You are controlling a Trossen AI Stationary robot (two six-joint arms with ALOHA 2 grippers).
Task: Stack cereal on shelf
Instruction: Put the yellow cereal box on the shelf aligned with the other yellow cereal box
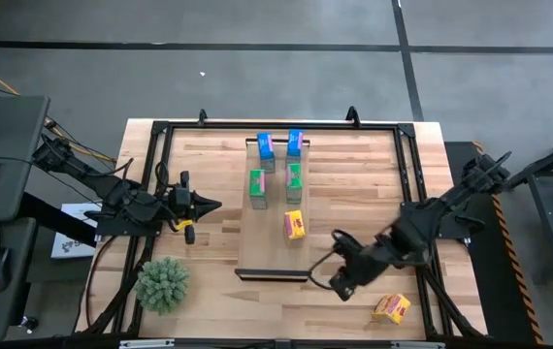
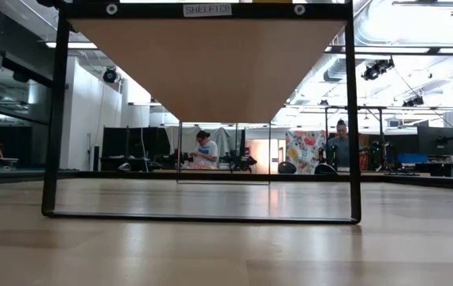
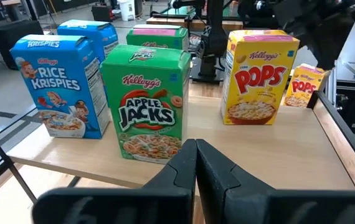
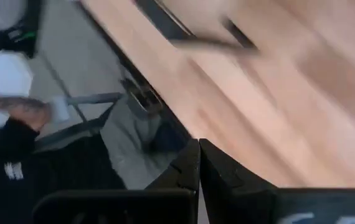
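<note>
The shelf [image 1: 275, 254] is a pale board raised on a black frame. Five cereal boxes stand upright on it: two blue [image 1: 266, 147] [image 1: 294, 143], two green [image 1: 257, 184] [image 1: 294, 179] and one yellow [image 1: 294, 225]. The left wrist view shows them as Rice Krispies [image 3: 56, 84], Apple Jacks [image 3: 149, 102] and Pops [image 3: 258, 78]. A second yellow box [image 1: 392, 308] lies on the table near its right near corner. My left gripper [image 1: 209, 205] is shut, left of the shelf and facing the boxes. My right gripper [image 1: 341, 282] is shut, between the shelf's near end and the loose yellow box.
A spiky green plant [image 1: 163, 282] sits near the table's left near corner. A black frame [image 1: 156, 174] runs around the tabletop. The low view looks under the shelf [image 2: 211, 67] through its frame legs [image 2: 352, 119]. People [image 2: 207, 149] are in the room behind; an arm [image 4: 15, 109] shows beyond the table edge.
</note>
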